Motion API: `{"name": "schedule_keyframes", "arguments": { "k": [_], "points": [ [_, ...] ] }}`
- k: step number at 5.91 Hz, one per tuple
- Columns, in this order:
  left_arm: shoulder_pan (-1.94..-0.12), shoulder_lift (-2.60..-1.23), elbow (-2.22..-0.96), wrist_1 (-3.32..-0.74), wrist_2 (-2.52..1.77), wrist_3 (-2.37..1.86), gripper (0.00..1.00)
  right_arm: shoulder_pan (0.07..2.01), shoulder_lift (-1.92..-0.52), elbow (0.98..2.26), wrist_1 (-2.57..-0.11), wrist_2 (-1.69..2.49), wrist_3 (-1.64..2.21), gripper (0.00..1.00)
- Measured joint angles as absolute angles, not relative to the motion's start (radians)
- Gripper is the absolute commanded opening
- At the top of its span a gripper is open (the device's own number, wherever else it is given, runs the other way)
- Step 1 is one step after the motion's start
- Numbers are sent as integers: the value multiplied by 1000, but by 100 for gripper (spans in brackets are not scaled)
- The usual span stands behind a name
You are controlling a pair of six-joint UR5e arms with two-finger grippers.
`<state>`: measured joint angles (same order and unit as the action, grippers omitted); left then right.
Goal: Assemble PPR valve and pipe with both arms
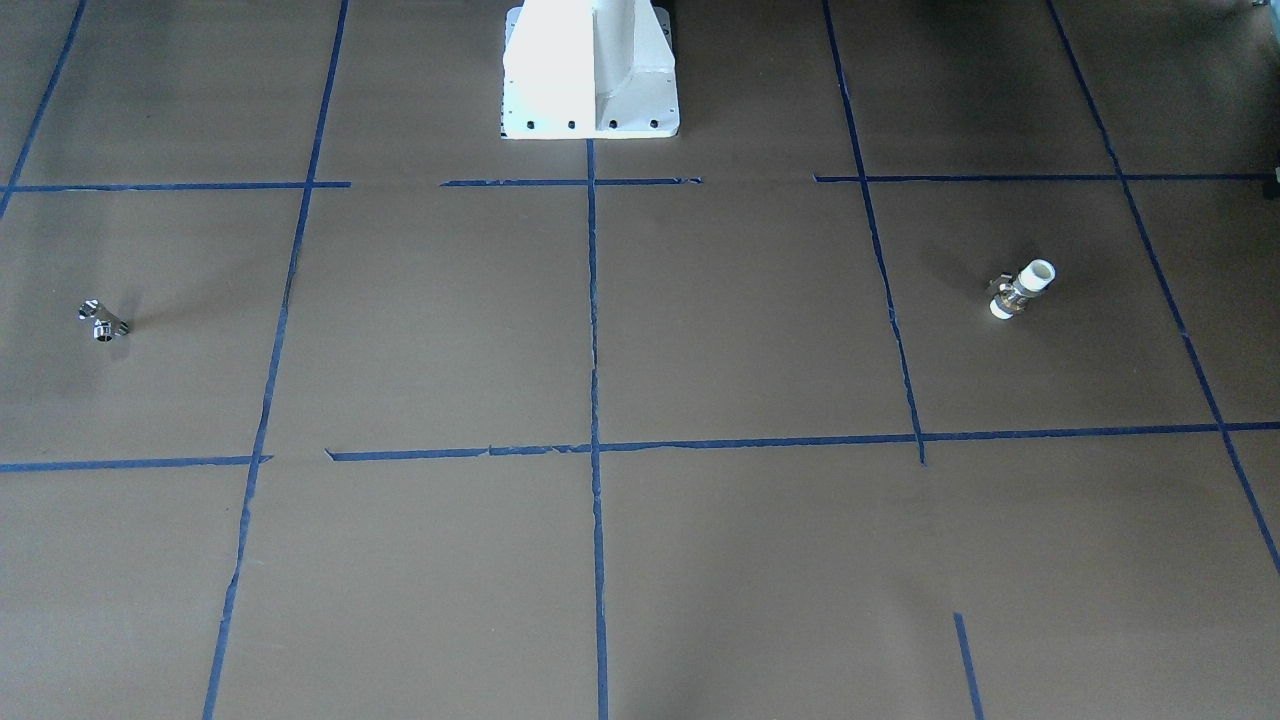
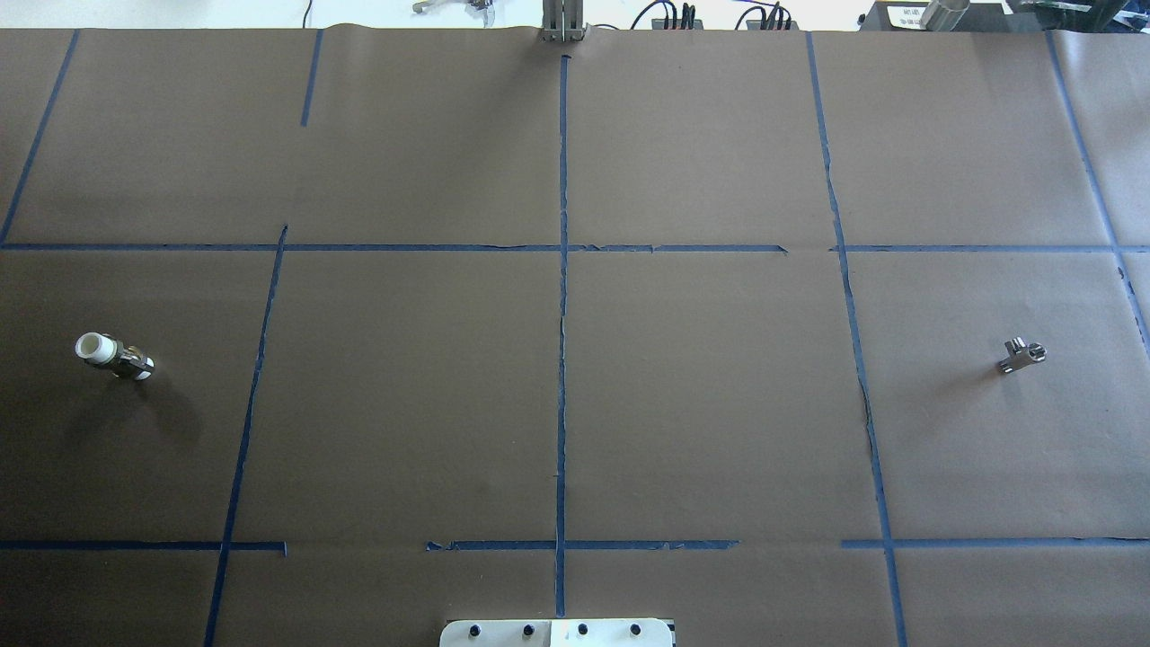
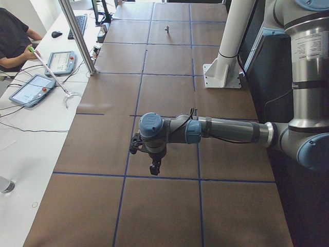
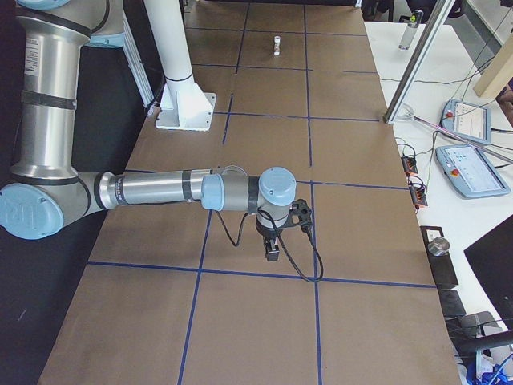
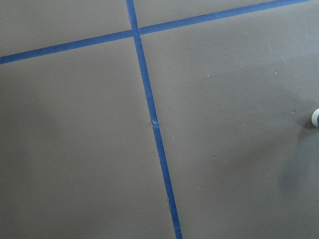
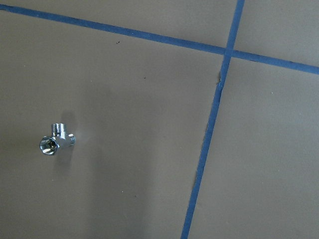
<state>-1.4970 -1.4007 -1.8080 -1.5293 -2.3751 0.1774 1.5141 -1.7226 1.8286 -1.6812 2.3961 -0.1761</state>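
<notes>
The PPR valve (image 1: 1020,288), white with a brass middle band, lies on the brown table on my left side, also in the overhead view (image 2: 115,354) and far off in the exterior right view (image 4: 276,42). Only its white edge (image 5: 316,118) shows in the left wrist view. The pipe (image 1: 103,320), a small chrome T-fitting, lies on my right side (image 2: 1021,355) and low left in the right wrist view (image 6: 56,139). My left gripper (image 3: 153,167) and right gripper (image 4: 272,249) hang above the table, seen only in the side views. I cannot tell whether they are open or shut.
Blue tape lines (image 2: 562,314) divide the brown paper into squares. The white robot pedestal (image 1: 590,70) stands at the table's robot side. An aluminium post (image 3: 77,36), tablets (image 3: 31,90) and a seated person (image 3: 13,36) are on the operators' side.
</notes>
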Motion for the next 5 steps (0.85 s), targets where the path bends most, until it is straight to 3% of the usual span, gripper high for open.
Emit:
{"name": "schedule_keyframes", "arguments": {
  "k": [5],
  "points": [
    [-1157, -1453, -1833, -1887, -2342, -411, 100, 1512, -1720, 1834, -1678, 2397, -187, 100]
  ]
}}
